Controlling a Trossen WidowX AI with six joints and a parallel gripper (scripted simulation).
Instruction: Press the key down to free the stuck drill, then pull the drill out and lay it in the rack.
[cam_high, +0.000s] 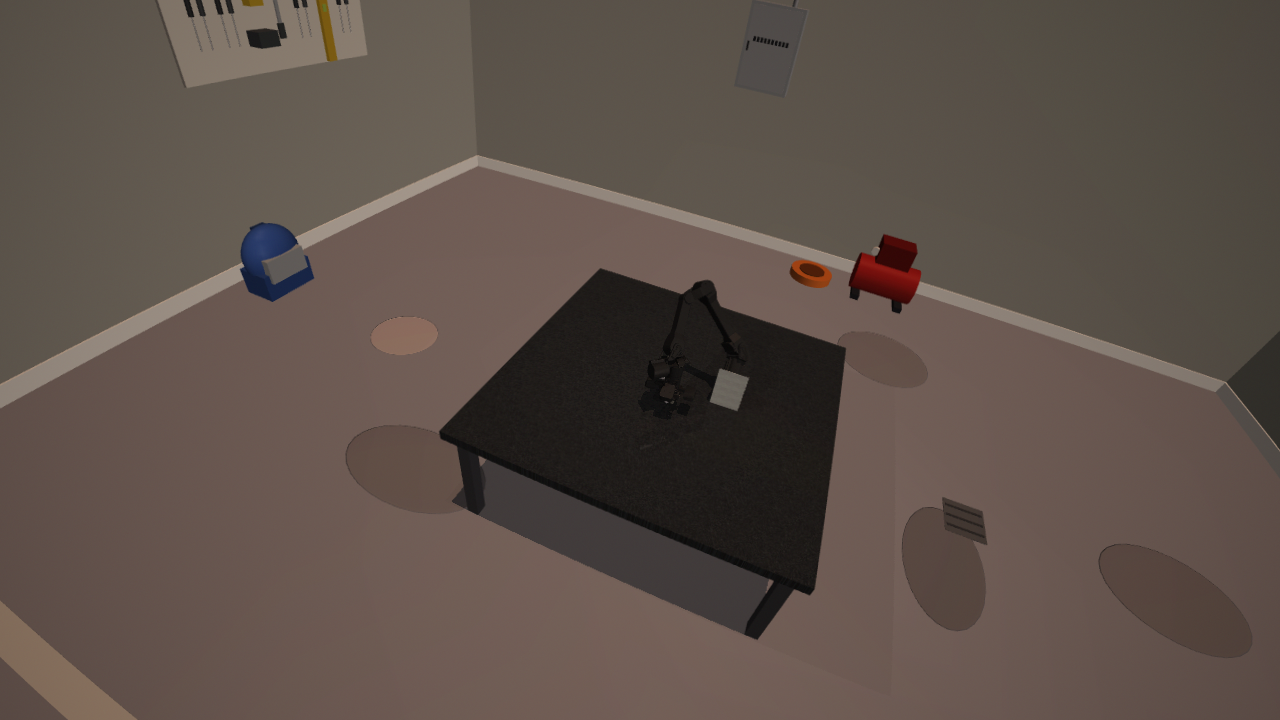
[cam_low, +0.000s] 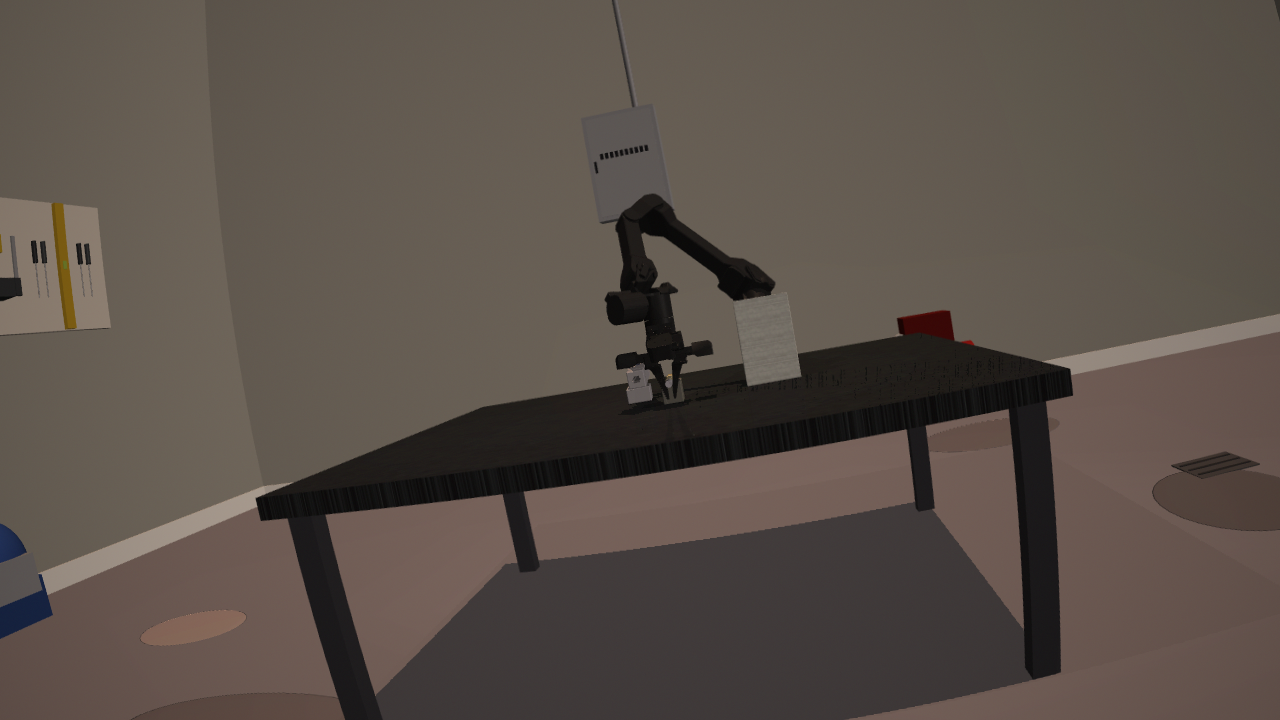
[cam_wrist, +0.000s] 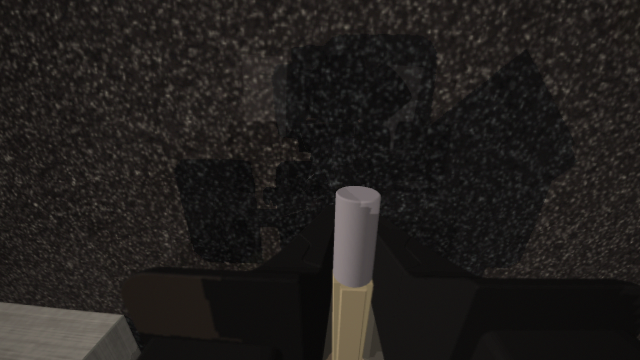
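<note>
In the wrist view my gripper (cam_wrist: 347, 213) is shut on the drill (cam_wrist: 356, 230), a grey round rod with a tan six-sided shank that sticks out between the dark fingers and points at the table. In the exterior view the gripper (cam_low: 666, 394) points straight down, its fingertips very close to the table top (cam_low: 805, 411). A small white block (cam_low: 637, 385) (cam_wrist: 50, 330) stands just left of the fingers. A small grey piece (cam_low: 679, 392) shows right behind the fingertips; I cannot tell what it is. In the top view the gripper (cam_high: 666, 407) is dark and small, and the drill is not visible there.
A light grey upright slab (cam_low: 767, 338) (cam_high: 729, 389) stands on the table to the right of the gripper, by the arm's base. On the floor are a red compressor (cam_high: 886, 273), an orange ring (cam_high: 810, 273) and a blue machine (cam_high: 273, 259).
</note>
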